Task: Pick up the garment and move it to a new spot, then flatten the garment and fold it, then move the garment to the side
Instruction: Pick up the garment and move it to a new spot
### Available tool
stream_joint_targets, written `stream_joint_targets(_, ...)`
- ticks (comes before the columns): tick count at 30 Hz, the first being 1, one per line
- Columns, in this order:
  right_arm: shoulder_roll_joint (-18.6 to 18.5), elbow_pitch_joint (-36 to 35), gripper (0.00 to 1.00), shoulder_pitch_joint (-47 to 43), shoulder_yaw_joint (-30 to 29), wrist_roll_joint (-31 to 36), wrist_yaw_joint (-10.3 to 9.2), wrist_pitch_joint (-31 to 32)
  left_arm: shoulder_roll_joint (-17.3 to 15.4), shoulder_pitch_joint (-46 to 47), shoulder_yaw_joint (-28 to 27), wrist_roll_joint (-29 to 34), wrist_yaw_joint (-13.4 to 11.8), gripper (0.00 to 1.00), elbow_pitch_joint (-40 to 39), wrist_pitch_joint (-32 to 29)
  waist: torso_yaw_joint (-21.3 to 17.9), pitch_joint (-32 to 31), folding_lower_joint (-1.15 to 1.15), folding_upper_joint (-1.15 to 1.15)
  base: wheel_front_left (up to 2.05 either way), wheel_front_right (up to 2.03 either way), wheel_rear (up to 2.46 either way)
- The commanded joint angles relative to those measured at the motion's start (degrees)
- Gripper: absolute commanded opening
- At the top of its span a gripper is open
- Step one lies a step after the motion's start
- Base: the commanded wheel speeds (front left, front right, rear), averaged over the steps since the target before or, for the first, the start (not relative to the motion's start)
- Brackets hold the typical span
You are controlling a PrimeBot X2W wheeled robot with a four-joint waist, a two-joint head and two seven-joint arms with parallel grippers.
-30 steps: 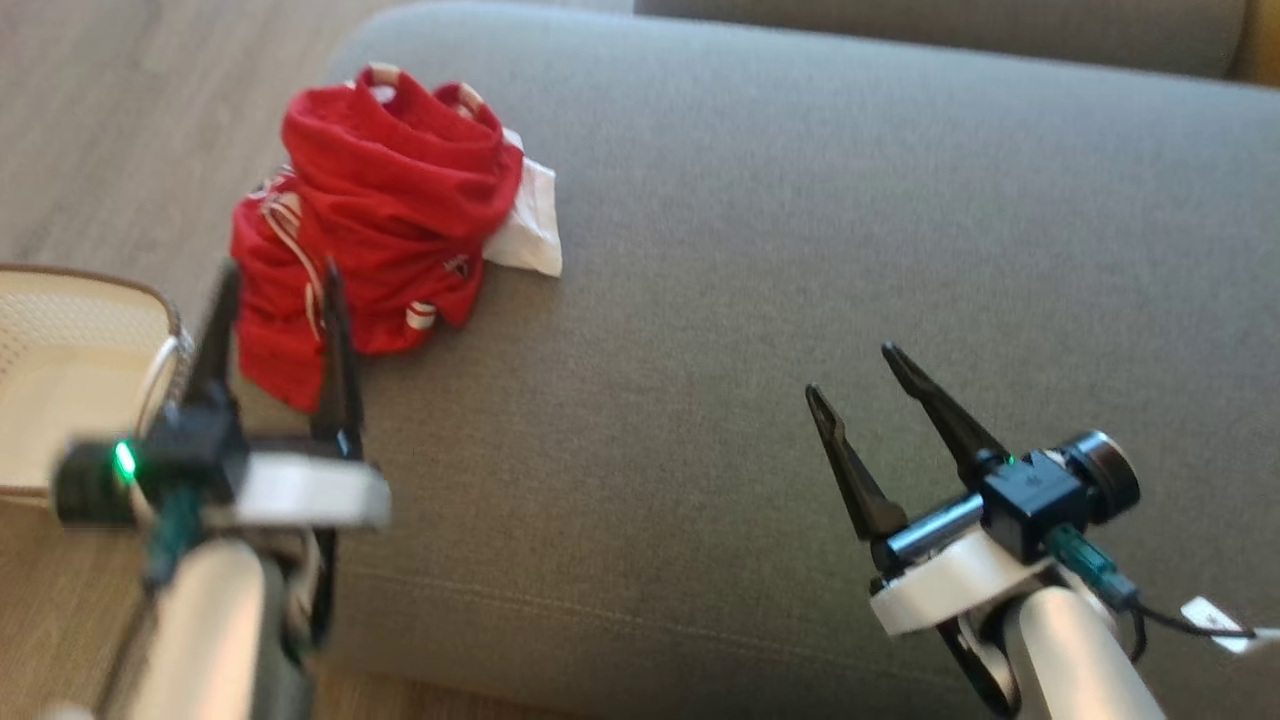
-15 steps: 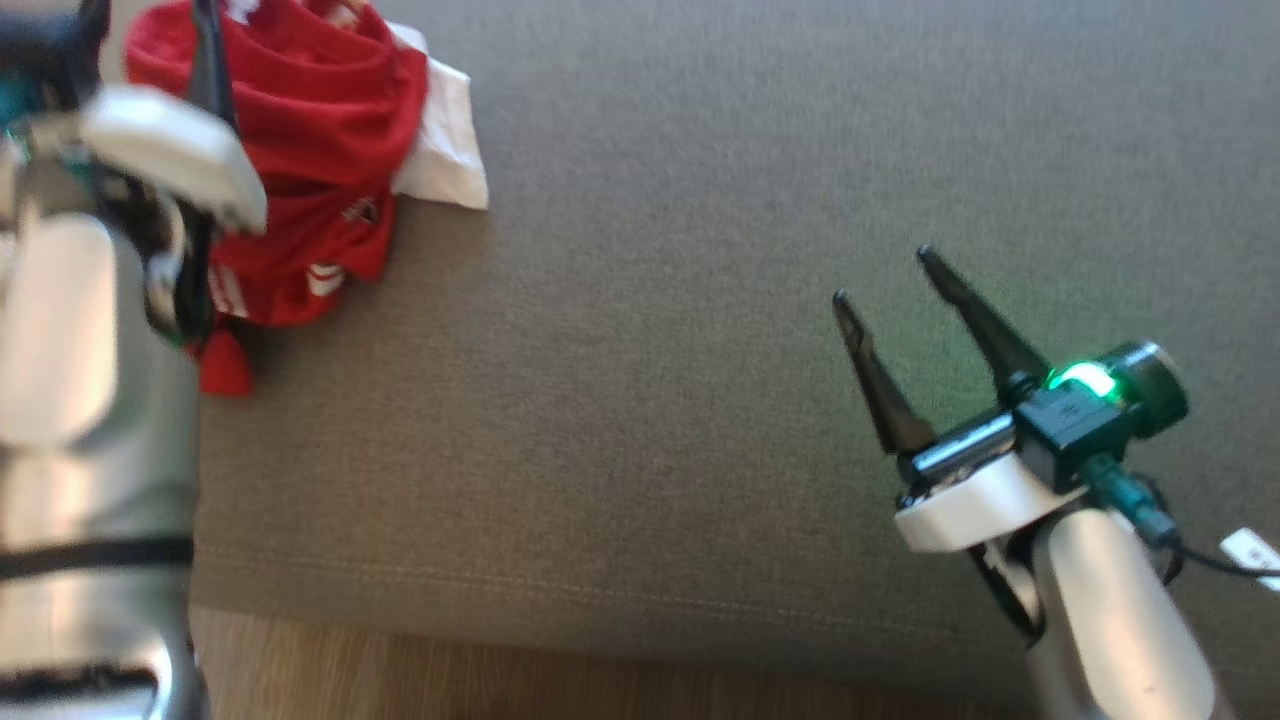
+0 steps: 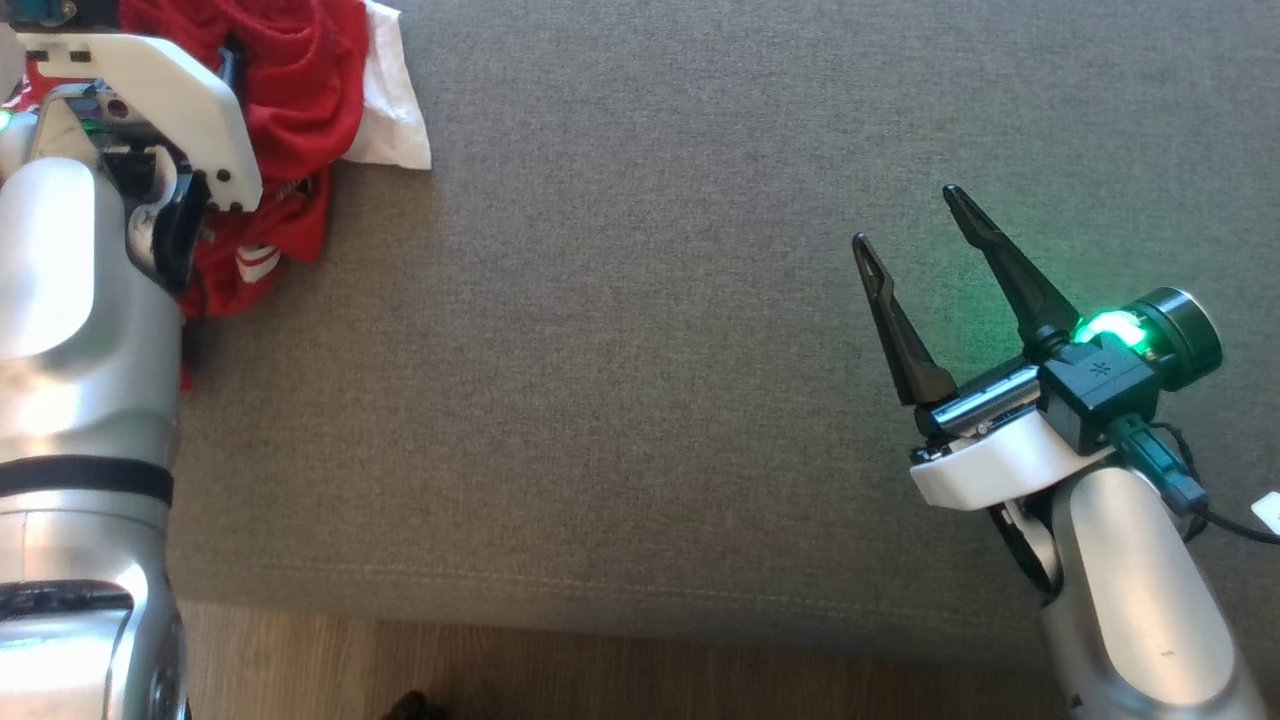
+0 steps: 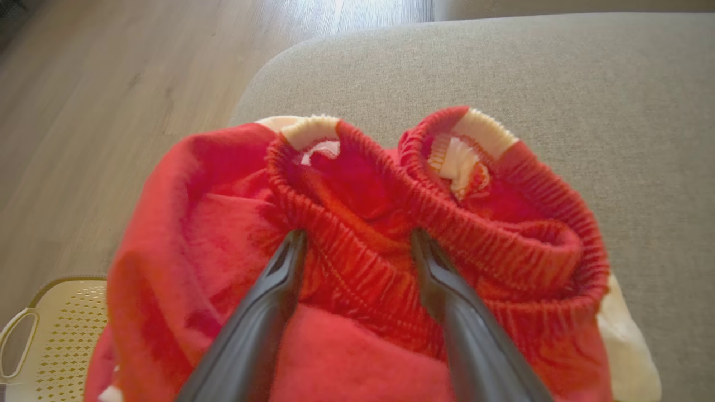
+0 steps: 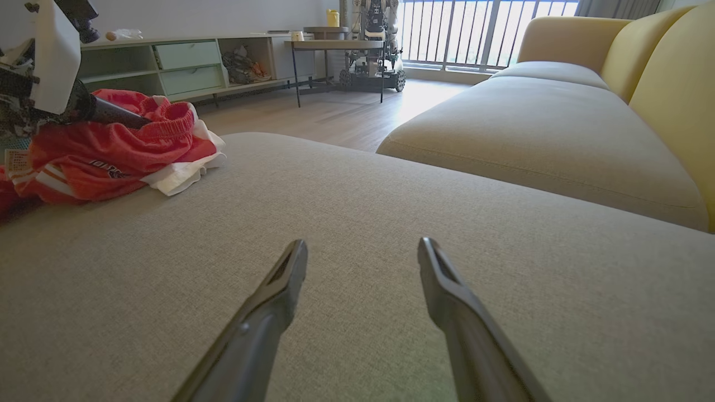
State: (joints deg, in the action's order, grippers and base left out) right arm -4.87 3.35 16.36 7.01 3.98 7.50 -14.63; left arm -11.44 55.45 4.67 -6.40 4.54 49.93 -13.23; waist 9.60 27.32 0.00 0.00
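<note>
The garment (image 3: pixel 300 90) is a crumpled red pair of shorts with white trim, heaped at the far left corner of a grey cushion (image 3: pixel 640 350). In the left wrist view my left gripper (image 4: pixel 357 234) is open, its two fingers pressed into the garment (image 4: pixel 212 223) with the gathered elastic waistband between them. In the head view my left arm (image 3: pixel 80 300) covers part of the heap. My right gripper (image 3: pixel 905 215) stands open over bare cushion at the right, nothing between its fingers (image 5: pixel 279 290). The right wrist view shows the garment (image 5: pixel 111 156) far off to the left.
A cream perforated basket (image 4: pixel 56 335) stands on the wood floor (image 4: pixel 111 111) beside the cushion's left edge. A yellow sofa (image 5: pixel 558 128) lies beyond the cushion, with a low shelf unit (image 5: pixel 184 61) at the far wall. The cushion's front edge (image 3: pixel 640 600) is near the bottom.
The head camera has swung, shifting the whole picture. My left arm has reached forward from short of the garment onto it. The right gripper stays open.
</note>
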Motion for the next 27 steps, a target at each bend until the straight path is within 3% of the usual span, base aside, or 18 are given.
stream_joint_targets(1, 0.28, -1.89, 1.00, 0.50, 1.14, -0.04, -0.01, -0.37, -3.50, 1.64, -1.06, 0.51, -0.30, 0.00, -1.18, 1.29, -0.13, -0.23, 0.00, 0.00, 0.00, 0.00, 0.00)
stream_joint_targets(10, 0.92, -1.40, 1.00, -0.29, 1.27, -0.27, -0.01, -0.37, -3.82, 0.77, -1.16, -1.09, 0.60, 0.00, -1.33, 10.64, -0.87, -3.70, 0.00, 0.00, 0.00, 0.00, 0.00)
stream_joint_targets(19, 1.67, -0.59, 1.00, -2.02, 2.19, -0.99, -0.01, -0.37, -3.55, 0.35, -1.92, -5.21, 2.08, 0.00, -8.61, 17.48, -2.34, -10.28, 0.00, 0.00, 0.00, 0.00, 0.00)
stream_joint_targets(27, 1.97, -2.19, 1.00, -1.48, 4.57, -5.18, -0.01, -0.37, -4.18, -1.05, 0.12, -8.33, 2.68, 0.00, -23.68, 14.49, -10.75, -14.66, 0.00, 0.00, 0.00, 0.00, 0.00)
